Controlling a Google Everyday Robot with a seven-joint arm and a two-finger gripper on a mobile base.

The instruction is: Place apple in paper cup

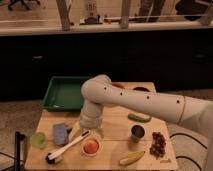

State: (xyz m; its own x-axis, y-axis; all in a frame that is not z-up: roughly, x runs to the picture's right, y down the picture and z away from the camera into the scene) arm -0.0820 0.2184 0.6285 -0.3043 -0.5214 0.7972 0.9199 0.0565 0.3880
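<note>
The apple [91, 146], round and orange-red, sits inside the paper cup [90, 152], a low white cup near the table's front edge. My gripper [88, 133] hangs from the white arm [145, 102] just above and slightly behind the cup, pointing down. Its fingers are spread apart and hold nothing. The arm reaches in from the right and hides part of the table's middle.
Wooden table [115, 145]. Green tray [62, 92] at back left. Pale green cup [38, 140], blue sponge [61, 133] and white-handled brush [67, 148] left of the cup. Dark metal cup [137, 132], green vegetable [139, 118], banana [132, 158] and dark cluster [158, 143] on the right.
</note>
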